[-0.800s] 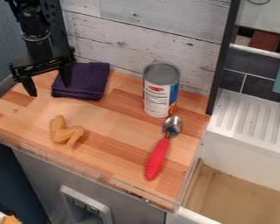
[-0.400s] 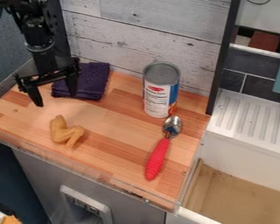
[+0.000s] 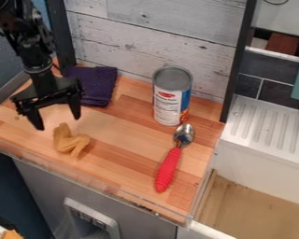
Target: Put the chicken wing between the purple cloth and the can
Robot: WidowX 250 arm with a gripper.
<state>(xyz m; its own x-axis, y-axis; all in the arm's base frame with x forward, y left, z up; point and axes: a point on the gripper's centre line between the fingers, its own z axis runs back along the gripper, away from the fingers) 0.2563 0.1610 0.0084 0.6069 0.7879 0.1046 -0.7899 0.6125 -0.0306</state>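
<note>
- Nearest, the red-handled spoon (image 3: 168,170) lies aslant on the wooden countertop (image 3: 124,161), its metal bowl just beside the can's base; it seems to have no part in the job and lies where it did in the earlier frames.
- Next, the toy chicken wing (image 3: 69,142) rests on the wood, nearer the front edge than the purple cloth; it hasn't shifted either, and still needs picking up.
- Just beyond the wing, the black gripper (image 3: 58,123) points down with its fingers spread and released, nothing between them, probably so they can straddle the wing. Since the earlier frames it has come forward from beside the cloth; it likely needs to go a little further before closing.
- Farther back, the upright can (image 3: 167,100) and the folded purple cloth (image 3: 99,86) stand well apart near the plank wall (image 3: 152,35), both unmoved, marking either side of the spot where the wing should go.
</note>
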